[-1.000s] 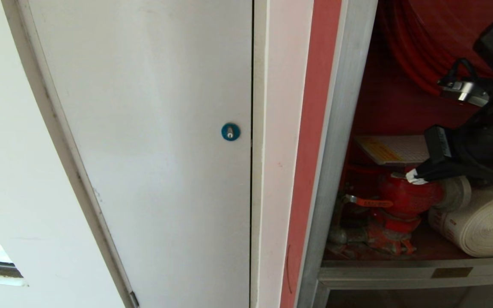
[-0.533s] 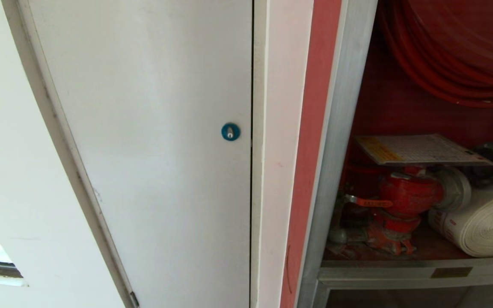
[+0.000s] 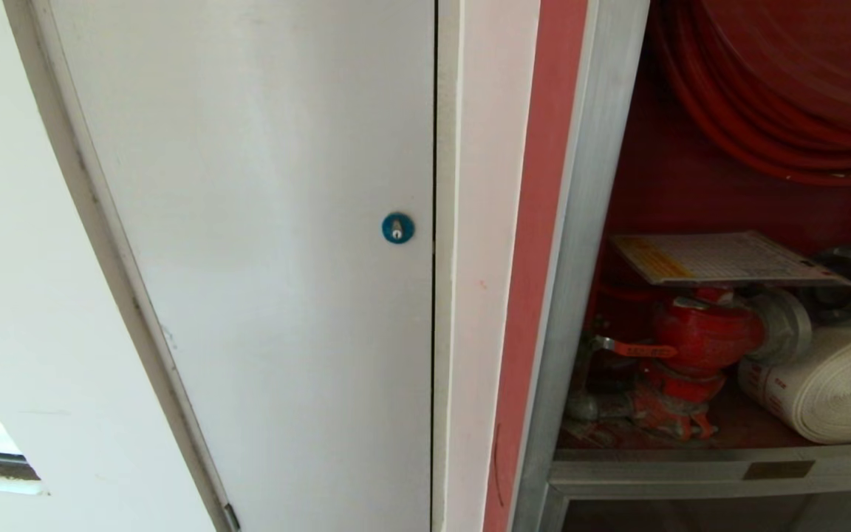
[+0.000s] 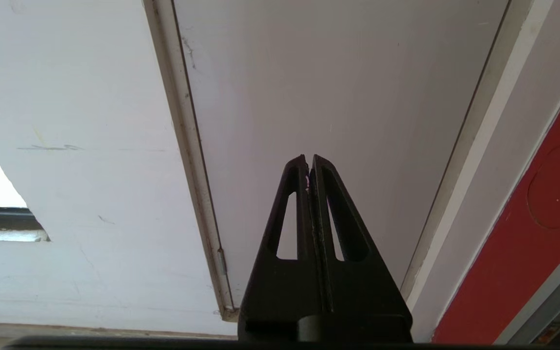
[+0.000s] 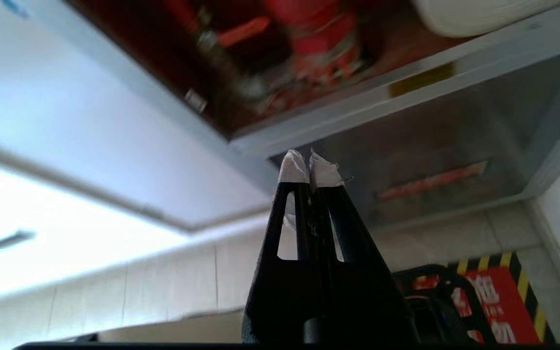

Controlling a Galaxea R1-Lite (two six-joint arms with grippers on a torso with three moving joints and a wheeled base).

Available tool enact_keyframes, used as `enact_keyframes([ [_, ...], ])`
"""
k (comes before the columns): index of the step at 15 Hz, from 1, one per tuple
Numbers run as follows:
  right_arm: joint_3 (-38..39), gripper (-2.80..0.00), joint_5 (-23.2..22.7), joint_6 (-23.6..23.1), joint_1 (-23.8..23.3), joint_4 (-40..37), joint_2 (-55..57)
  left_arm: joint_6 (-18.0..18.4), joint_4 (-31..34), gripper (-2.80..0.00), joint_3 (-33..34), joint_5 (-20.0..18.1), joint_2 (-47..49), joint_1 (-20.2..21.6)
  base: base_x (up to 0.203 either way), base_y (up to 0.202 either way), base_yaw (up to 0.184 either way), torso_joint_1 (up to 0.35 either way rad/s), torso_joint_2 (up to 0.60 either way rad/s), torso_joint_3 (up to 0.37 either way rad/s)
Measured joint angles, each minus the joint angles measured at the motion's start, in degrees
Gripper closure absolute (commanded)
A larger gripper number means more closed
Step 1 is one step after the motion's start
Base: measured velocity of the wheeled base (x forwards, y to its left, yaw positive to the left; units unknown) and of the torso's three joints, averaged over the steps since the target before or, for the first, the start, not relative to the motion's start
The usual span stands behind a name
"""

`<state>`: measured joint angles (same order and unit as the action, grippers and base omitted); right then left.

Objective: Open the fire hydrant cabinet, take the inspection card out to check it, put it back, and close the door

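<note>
- Your fire hydrant cabinet (image 3: 580,244) stands open.
- The inspection card (image 3: 721,258) lies flat atop the red valve (image 3: 699,336), beside the white hose roll (image 3: 832,391).
- Your right gripper (image 5: 310,163) is pinched closed, empty, below the cabinet.
- Your left gripper (image 4: 308,163) is closed, empty, facing the white panel door (image 4: 333,97).

The tall silver aluminium-framed fire hydrant cabinet (image 3: 588,244) stands open to the right of the plain white panel door (image 3: 263,258), whose blue round lock (image 3: 397,227) sits near its right edge. Inside, the coiled red hose reel (image 3: 773,96) hangs at the top. Below it the laminated white gridded inspection card (image 3: 725,258) lies flat on top of the red valve (image 3: 699,336). The white rolled hose (image 3: 828,391) rests on the cabinet floor, just right of the valve.
</note>
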<state>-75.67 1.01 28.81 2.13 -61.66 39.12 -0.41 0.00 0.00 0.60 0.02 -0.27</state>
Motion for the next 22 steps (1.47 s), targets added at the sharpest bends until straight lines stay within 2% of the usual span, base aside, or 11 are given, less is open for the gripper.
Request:
enact_keyframes([
  [3, 6.47, 0.00, -0.07, -6.32, -3.41, 0.15, -8.62, 0.01, 0.00, 0.00, 0.00, -0.01, 0.00, 0.00, 0.000, 0.000, 0.000, 0.000, 0.00, 0.000],
  [6, 12.70, 0.00, -0.94, -13.27, -3.91, 1.12, -15.63, 0.00, 0.00, 0.00, 0.00, 0.00, 0.00, 0.00, 0.000, 0.000, 0.000, 0.000, 0.00, 0.000],
  [8, 17.63, 0.00, -2.55, -16.50, -3.71, 4.53, -20.52, 0.00, 0.00, 0.00, 0.00, -0.01, 0.00, 0.00, 0.000, 0.000, 0.000, 0.000, 0.00, 0.000],
  [14, 42.32, 0.00, -5.43, -26.33, -1.90, 28.80, -33.62, 0.00, 0.00, 0.00, 0.00, -0.02, 0.00, 0.00, 0.000, 0.000, 0.000, 0.000, 0.00, 0.000],
  [16, 52.69, 0.00, -5.97, -29.65, -1.73, 40.16, -36.33, 0.00, 0.00, 0.00, 0.00, 0.00, 0.00, 0.00, 0.000, 0.000, 0.000, 0.000, 0.00, 0.000],
  [19, 66.90, 0.00, -7.01, -32.26, -1.65, 59.14, -38.29, 0.00, 0.00, 0.00, 0.00, -0.02, 0.00, 0.00, 0.000, 0.000, 0.000, 0.000, 0.00, 0.000],
  [21, 72.42, 0.00, -7.60, -33.73, -1.61, 66.50, -38.86, 0.00, 0.00, 0.00, 0.00, 0.00, 0.00, 0.00, 0.000, 0.000, 0.000, 0.000, 0.00, 0.000],
  [22, 74.01, 0.00, -8.07, -35.02, -1.61, 67.50, -39.01, 0.00, 0.00, 0.00, 0.00, 0.00, 0.00, 0.00, 0.000, 0.000, 0.000, 0.000, 0.00, 0.000],
])
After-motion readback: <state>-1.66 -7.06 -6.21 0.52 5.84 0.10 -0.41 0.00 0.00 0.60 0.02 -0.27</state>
